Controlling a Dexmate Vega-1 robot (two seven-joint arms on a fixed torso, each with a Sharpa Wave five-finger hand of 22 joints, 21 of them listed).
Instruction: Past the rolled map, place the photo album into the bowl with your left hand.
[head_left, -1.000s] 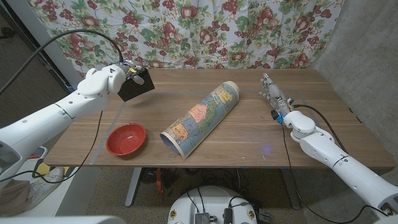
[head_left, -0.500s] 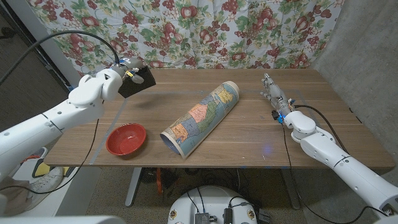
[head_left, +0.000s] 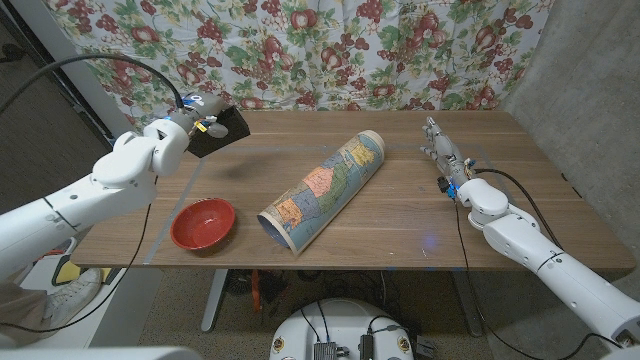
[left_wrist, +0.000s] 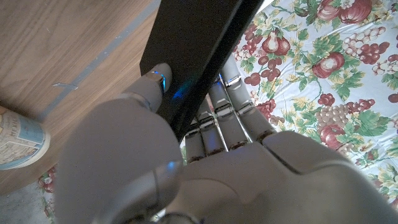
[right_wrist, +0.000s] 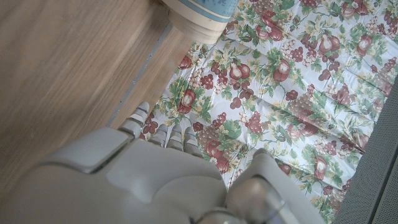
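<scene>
My left hand (head_left: 198, 115) grips a black photo album (head_left: 222, 131) and holds it in the air over the table's far left part. In the left wrist view the album (left_wrist: 193, 46) sits clamped between the thumb and the fingers (left_wrist: 233, 106). A red bowl (head_left: 202, 223) stands near the front left edge, below and in front of the album. The rolled map (head_left: 322, 188) lies diagonally across the middle of the table. My right hand (head_left: 443, 156) stands at the right side with its fingers straight and apart, holding nothing.
A floral curtain (head_left: 330, 50) hangs behind the wooden table (head_left: 400, 215). The end of the map (right_wrist: 202, 12) appears in the right wrist view. A grey wall (head_left: 590, 90) stands to the right.
My left hand has carried the album up and back, a little away from the bowl, and the arm has swung leftward. The right hand, map and bowl have not moved.
</scene>
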